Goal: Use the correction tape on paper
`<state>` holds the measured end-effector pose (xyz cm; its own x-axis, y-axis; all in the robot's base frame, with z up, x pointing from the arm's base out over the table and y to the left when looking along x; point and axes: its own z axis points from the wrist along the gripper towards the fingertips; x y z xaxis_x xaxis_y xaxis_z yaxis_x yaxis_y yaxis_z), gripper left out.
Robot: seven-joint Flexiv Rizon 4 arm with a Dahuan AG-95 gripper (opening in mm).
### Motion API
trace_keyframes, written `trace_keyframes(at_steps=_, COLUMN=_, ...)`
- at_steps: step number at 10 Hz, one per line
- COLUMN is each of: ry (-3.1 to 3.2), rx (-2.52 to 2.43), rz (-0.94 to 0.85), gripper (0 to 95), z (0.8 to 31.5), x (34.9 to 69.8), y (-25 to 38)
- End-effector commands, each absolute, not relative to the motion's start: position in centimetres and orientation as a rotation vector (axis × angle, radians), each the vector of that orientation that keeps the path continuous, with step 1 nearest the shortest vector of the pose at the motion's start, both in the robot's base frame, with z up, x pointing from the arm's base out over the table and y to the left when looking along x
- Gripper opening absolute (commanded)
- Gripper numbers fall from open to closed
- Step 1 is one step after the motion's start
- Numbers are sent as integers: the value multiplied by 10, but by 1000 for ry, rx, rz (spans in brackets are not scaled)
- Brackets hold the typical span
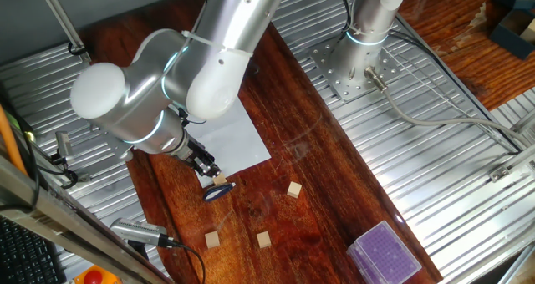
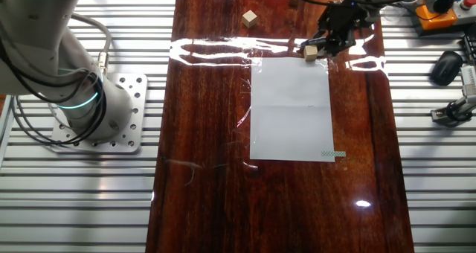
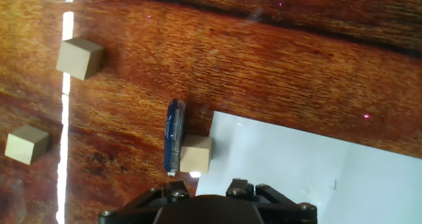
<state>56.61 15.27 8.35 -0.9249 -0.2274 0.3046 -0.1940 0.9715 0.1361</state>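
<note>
The dark blue correction tape (image 3: pixel 174 137) lies on the wooden table just off the paper's corner, also visible from the side as correction tape (image 1: pixel 219 193). A tan wooden cube (image 3: pixel 196 153) touches its side at the paper's edge. The white paper (image 3: pixel 297 171) (image 1: pixel 241 140) (image 2: pixel 290 108) lies flat on the table. My gripper (image 1: pixel 208 168) (image 2: pixel 328 43) hovers just above the cube and the tape, its fingers apart and holding nothing. Only the gripper's base shows in the hand view, and the tape is partly hidden behind the gripper in the other fixed view.
Loose wooden cubes (image 1: pixel 294 189) (image 1: pixel 264 239) (image 1: pixel 212 239) lie around on the dark wooden table (image 1: pixel 334 192). A purple-topped clear box (image 1: pixel 384 255) stands at the table's end. Ribbed metal surfaces flank the wood.
</note>
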Motion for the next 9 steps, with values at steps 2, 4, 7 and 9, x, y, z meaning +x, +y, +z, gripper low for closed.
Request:
trace_keyframes(at_steps=2, ry=-2788, rx=271, rz=-151, gripper=380, z=80, x=571, y=161)
trace_keyframes(at_steps=4, ry=-2788, rx=250, rz=-152, gripper=380, z=75, x=576, y=170)
trace_keyframes(at_steps=7, ry=-2790, rx=218, rz=-149, gripper=380, z=70, x=581, y=185)
trace_keyframes(at_steps=9, ry=-2789, rx=215, rz=-140, gripper=380, z=69, x=582, y=187)
